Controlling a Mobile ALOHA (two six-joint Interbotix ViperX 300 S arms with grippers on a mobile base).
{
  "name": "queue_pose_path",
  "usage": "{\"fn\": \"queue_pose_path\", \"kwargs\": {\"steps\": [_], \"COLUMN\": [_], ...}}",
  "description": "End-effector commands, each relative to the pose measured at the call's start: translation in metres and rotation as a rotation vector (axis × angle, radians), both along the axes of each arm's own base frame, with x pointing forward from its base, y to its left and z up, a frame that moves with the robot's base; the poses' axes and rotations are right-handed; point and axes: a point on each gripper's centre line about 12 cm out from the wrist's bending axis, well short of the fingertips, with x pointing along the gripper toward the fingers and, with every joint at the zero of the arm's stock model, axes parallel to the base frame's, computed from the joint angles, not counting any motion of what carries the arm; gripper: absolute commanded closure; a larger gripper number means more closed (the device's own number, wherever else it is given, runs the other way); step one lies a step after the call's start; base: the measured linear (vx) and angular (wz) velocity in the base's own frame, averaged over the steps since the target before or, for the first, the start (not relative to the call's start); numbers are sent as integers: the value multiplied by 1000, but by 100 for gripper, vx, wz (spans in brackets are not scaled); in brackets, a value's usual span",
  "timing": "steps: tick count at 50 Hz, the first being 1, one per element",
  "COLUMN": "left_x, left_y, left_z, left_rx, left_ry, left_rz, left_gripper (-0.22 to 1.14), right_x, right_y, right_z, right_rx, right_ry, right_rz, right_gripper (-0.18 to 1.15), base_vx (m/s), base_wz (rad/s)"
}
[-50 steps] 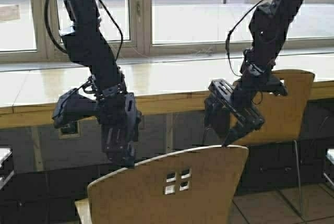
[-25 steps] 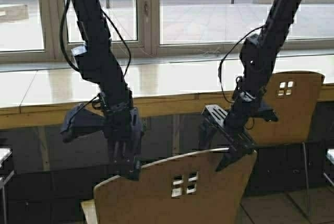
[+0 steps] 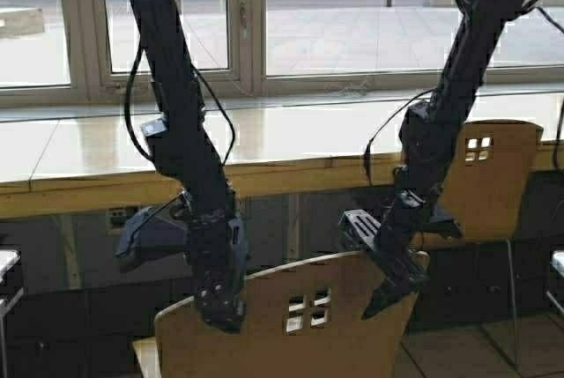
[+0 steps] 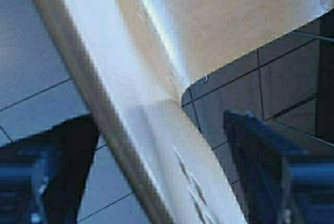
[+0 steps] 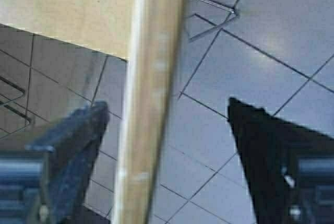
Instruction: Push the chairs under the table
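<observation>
Both arms have come down since a second ago: the left gripper point(image 3: 220, 312) and right gripper point(image 3: 388, 294), earlier at the top edge of the near chair point(image 3: 291, 321), now straddle its back. Window frames have also slid rightward in the high view, so the base has moved as well.

Left gripper: fingers spread, one on each side of the chair back near its left upper corner; in the left wrist view the tan back point(image 4: 156, 109) passes between the two dark fingers point(image 4: 261, 151) with gaps on both sides. Released, not clamped.

Right gripper: same arrangement at the right upper corner. Right wrist view shows the thin plywood edge point(image 5: 148, 98) between the fingers point(image 5: 73, 140), closer to one; not clenched.

Near chair sits low centre, short of the table point(image 3: 264, 175), which runs along the window. A second chair point(image 3: 480, 180) stands at right, its back against the table's front edge.
</observation>
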Motion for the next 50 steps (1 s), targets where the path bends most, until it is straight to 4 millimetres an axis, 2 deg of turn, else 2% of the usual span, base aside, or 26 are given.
{"fn": "queue_pose_path", "kwargs": {"steps": [1,4,7,16,19,22,26,35,43,50], "left_x": [12,13,12,7,6,5,7,12,18,21], "left_y": [-8,-8,-8,1,6,9,14,24,36,33], "left_z": [6,4,2,-4,-5,-5,-5,-9,-8,-4], "left_rx": [-24,-26,-27,-33,-31,-30,-28,-27,-24,-30], "left_ry": [-29,-24,-16,44,58,62,63,70,70,58], "left_rz": [8,8,6,16,24,31,45,76,101,96], "left_gripper": [-3,4,16,69,82,90,89,88,88,88], "right_x": [9,11,12,8,6,5,3,-1,-11,-12], "right_y": [4,4,4,5,4,4,3,3,3,3], "right_z": [2,3,4,3,2,1,2,-2,-17,-18], "right_rx": [4,3,2,-5,-5,-7,-6,-7,-17,-18], "right_ry": [-27,-32,-36,-30,-25,-21,-15,0,30,32], "right_rz": [7,12,22,63,64,65,69,80,89,92], "right_gripper": [2,11,26,89,101,98,91,92,92,92], "base_vx": [-1,-1,-2,-1,-1,0,0,3,9,12], "base_wz": [-4,-4,-4,-1,2,1,1,7,7,8]}}
